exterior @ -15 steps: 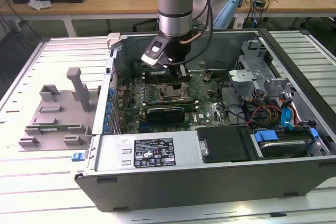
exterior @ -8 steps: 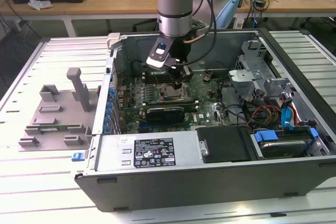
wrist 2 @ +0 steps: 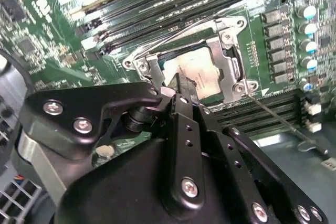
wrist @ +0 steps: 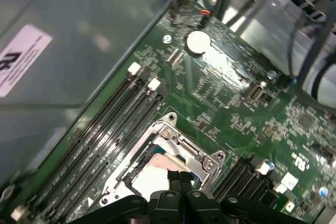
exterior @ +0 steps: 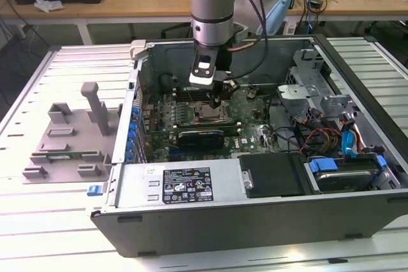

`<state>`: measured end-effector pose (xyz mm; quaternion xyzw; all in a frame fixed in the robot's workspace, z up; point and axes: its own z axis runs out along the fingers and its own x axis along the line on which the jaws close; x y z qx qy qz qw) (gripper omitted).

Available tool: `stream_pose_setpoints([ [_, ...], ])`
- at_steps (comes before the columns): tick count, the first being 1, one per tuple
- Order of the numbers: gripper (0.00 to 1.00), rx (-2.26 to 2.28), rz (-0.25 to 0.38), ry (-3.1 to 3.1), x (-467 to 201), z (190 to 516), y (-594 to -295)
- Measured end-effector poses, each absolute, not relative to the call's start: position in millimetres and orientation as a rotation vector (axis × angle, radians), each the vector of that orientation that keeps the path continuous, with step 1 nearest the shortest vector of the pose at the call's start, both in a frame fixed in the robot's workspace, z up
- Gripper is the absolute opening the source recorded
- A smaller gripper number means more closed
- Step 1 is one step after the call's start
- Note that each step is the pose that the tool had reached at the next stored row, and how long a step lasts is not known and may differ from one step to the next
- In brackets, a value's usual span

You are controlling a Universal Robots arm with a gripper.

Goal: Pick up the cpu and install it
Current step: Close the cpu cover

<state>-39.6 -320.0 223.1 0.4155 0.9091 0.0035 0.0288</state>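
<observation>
From my station I see a white slatted table [exterior: 51, 234] carrying an open computer case [exterior: 255, 227] laid on its side. Behind it is a wooden workbench [exterior: 127, 1] strewn with cables. On the exterior view's left of the case rests the grey plastic tray [exterior: 64, 138].

Inside the case, a labelled power supply [exterior: 185, 186] runs along the near wall and a black graphics card [exterior: 201, 136] lies just beyond it. A drive with blue clips [exterior: 341, 173] and a bundle of wires [exterior: 319, 138] sit at the exterior view's right.

The arm [exterior: 213, 4] drops straight down into the case, and its wrist hides part of the green motherboard [wrist: 236, 98]. The gripper [wrist: 180, 177] is over the metal socket frame [wrist 2: 226, 59], between banks of memory slots [wrist: 105, 135]. Its fingertips are drawn together with barely a slit between them, and I see nothing held there.

The cpu [wrist 2: 197, 69] lies flat inside the socket frame, silvery top up. The tips are right at its edge, and I can't tell if they touch it. A round coin cell [wrist: 198, 41] sits elsewhere on the board, well apart from the socket.
</observation>
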Motion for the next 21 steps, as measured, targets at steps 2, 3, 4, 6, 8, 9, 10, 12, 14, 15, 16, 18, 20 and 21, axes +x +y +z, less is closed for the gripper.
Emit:
stream_pose_setpoints([
  [2, 0.11, 1.208, 0.013, 2.838, -39.6, 222.7, -320.0],
  [3, 0.11, 1.182, 0.014, 2.849, -39.6, 222.6, -320.0],
  [4, 0.11, 1.138, 0.015, 2.867, -39.6, 222.3, -320.0],
  [6, 0.11, 1.079, 0.016, 2.889, -39.6, 222.0, -320.0],
  [8, 0.11, 0.958, 0.019, 2.932, -39.6, 221.4, -320.0],
  [9, 0.11, 0.893, 0.021, 2.953, -39.6, 221.1, -320.0],
  [10, 0.11, 0.848, 0.022, 2.966, -39.6, 220.9, -320.0],
  [12, 0.11, 0.777, 0.024, 2.986, -39.6, 220.6, -320.0],
  [14, 0.11, 0.723, 0.025, 3.000, -39.6, 220.3, -320.0],
  [15, 0.11, 0.696, 0.026, 3.006, -39.6, 220.2, -320.0],
  [16, 0.11, 0.669, 0.027, 3.012, -39.6, 220.1, -320.0],
  [18, 0.11, 0.601, 0.028, 3.027, -39.6, 219.7, -320.0],
  [20, 0.11, 0.544, 0.030, 3.038, -39.6, 219.5, -320.0],
  [21, 0.11, 0.511, 0.031, 3.044, -39.6, 219.3, -320.0],
])
